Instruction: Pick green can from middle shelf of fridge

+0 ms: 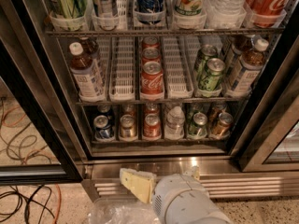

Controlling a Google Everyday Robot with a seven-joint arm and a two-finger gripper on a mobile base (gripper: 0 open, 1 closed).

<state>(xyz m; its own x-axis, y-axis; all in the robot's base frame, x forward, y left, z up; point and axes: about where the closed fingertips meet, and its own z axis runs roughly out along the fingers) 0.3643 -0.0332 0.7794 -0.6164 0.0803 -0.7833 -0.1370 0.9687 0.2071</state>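
The gripper [130,175] is held low before the fridge [159,164] base, fingers [140,188] wide open — the green can [211,74] is seen well above them, rightward, on the middle shelf [122,78].

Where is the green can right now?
Camera view: the front green can stands right on the middle shelf, beside a brown bottle; the gripper is low, centre.

Dim, warm light inside the fridge [51,101]. Can fronts catch light from the front, and the rear of the middle shelf [122,73] falls into shadow. Hot glare spot on the steel base [194,163]. The hand [138,185], low centre before that base, is pale and evenly lit. Verticals splay outward toward the edges.
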